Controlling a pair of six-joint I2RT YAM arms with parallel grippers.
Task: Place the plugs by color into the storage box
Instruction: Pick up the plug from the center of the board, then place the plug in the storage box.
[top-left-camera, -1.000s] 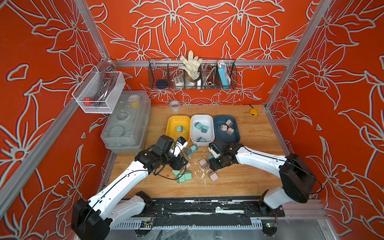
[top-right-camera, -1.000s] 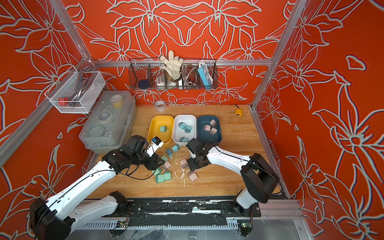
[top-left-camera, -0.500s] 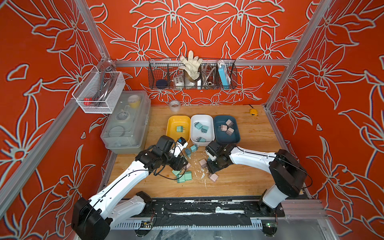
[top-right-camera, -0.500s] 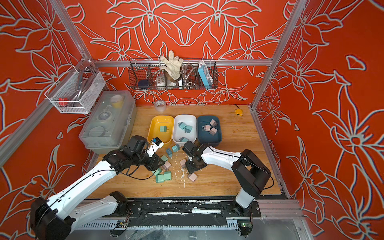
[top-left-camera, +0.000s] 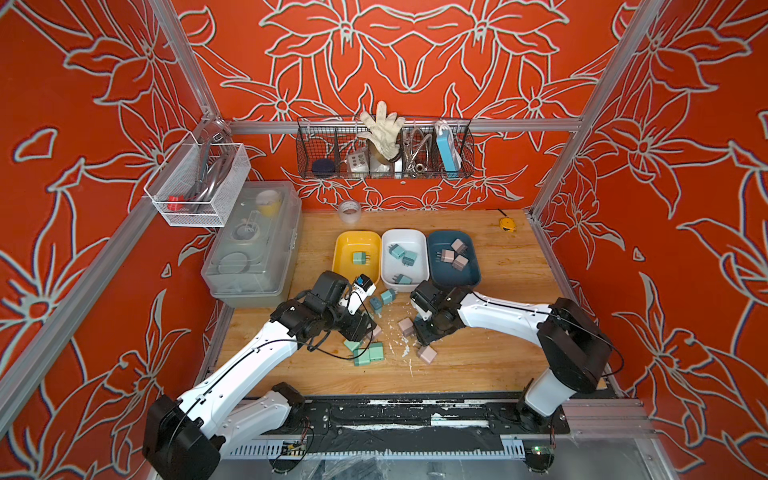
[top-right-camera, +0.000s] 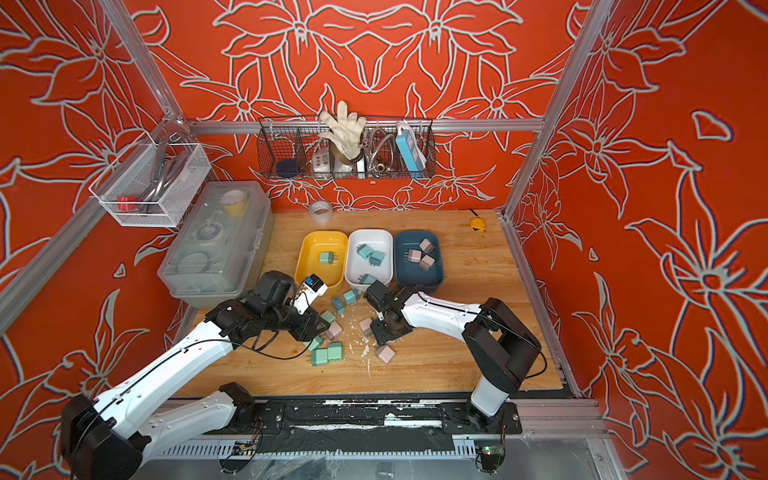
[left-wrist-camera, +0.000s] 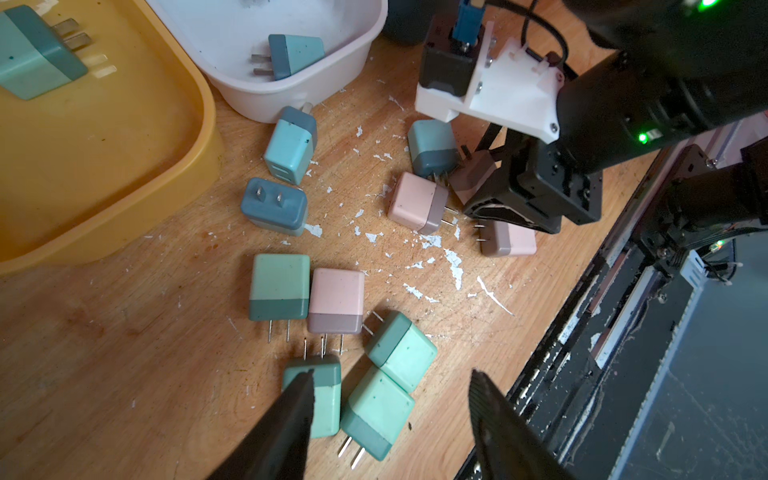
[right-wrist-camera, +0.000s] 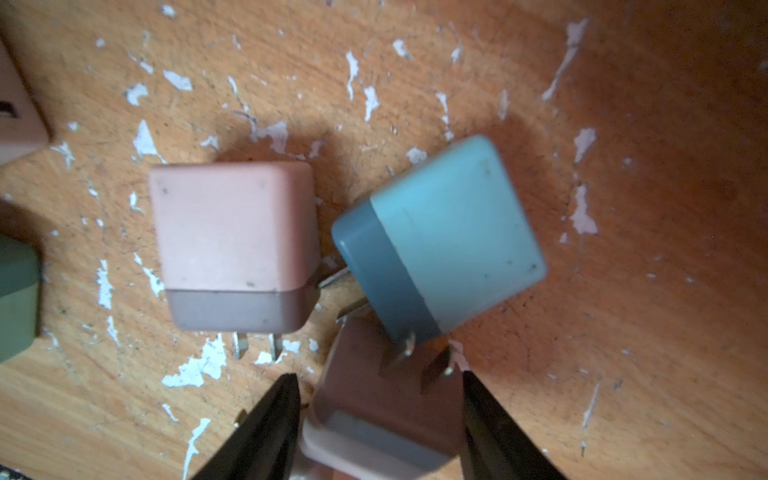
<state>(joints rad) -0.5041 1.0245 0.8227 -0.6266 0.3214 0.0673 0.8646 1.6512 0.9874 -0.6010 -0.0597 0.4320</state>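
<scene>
The storage box is three trays in a row. The yellow tray (top-left-camera: 353, 243) holds one green plug (top-left-camera: 359, 257), the white tray (top-left-camera: 415, 239) three teal plugs (top-left-camera: 409, 258), and the dark blue tray (top-left-camera: 469, 272) three pink plugs (top-left-camera: 448, 254). Loose plugs lie in front: green (left-wrist-camera: 279, 286), teal (left-wrist-camera: 291, 145) and pink (left-wrist-camera: 415, 203). My left gripper (left-wrist-camera: 390, 374) hangs open over the green plugs, with one green plug (left-wrist-camera: 376, 411) below the gap. My right gripper (right-wrist-camera: 379, 376) is open around a pink plug (right-wrist-camera: 386, 399), prongs pointing away, next to a teal plug (right-wrist-camera: 453, 232).
A translucent lidded box (top-left-camera: 253, 245) stands at the left. A tape roll (top-left-camera: 349, 212) and a yellow tape measure (top-left-camera: 507, 224) lie by the back wall. Wire baskets (top-left-camera: 384, 153) hang on the walls. White flecks litter the wood between the arms.
My right arm has reached slightly further left and its jaws have stayed about as open as before, around the pink plug. The left arm has stayed still.
</scene>
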